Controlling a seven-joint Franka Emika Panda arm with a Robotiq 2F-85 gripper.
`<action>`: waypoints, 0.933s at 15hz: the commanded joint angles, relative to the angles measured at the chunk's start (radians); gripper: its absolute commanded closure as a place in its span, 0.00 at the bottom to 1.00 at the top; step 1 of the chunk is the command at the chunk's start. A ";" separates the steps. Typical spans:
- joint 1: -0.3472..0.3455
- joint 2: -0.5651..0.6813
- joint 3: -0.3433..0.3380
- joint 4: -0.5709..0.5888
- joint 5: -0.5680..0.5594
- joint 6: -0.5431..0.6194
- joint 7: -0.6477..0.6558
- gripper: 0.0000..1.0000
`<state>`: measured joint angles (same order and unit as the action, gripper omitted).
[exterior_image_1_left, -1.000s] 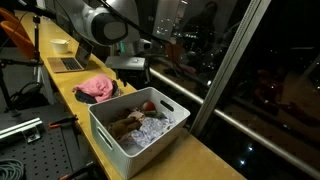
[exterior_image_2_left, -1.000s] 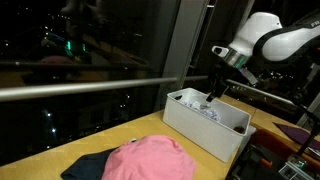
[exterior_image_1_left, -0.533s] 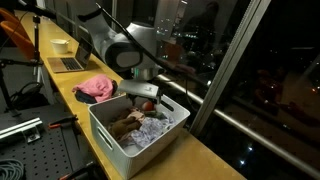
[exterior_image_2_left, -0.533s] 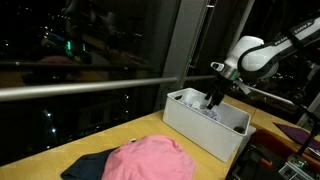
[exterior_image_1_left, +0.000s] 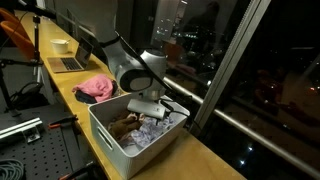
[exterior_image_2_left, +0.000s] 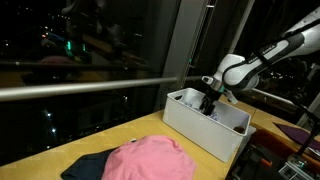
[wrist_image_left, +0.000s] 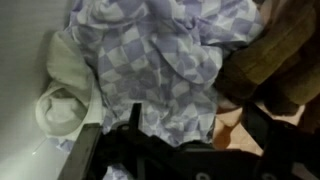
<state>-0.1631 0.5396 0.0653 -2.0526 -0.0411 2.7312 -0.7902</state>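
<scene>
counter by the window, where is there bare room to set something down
Bare wood shows on the counter past the bin, and along the window between bin and pink cloth. The bin itself is crowded: clothes fill it, with the open pincer lowered among them.

exterior view: raised, mid-range, looks along worktop (exterior_image_1_left: 62, 88), window (exterior_image_1_left: 250, 80) at 3 o'clock, white bin (exterior_image_1_left: 105, 138) nearest | exterior view: raised above worktop height, pink cloth (exterior_image_2_left: 150, 160) close at 6 o'clock, white bin beyond at 4 o'clock | shared: white bin, pink cloth, window | wrist view: straight down, very near, checked cloth (wrist_image_left: 170, 60) in white bin
</scene>
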 joint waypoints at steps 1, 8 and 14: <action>-0.019 0.085 0.019 0.053 -0.026 0.015 -0.008 0.00; -0.068 0.223 0.038 0.113 -0.032 0.056 -0.013 0.00; -0.067 0.208 0.039 0.113 -0.036 0.062 -0.001 0.44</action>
<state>-0.2059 0.7220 0.0863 -1.9546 -0.0589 2.7727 -0.7923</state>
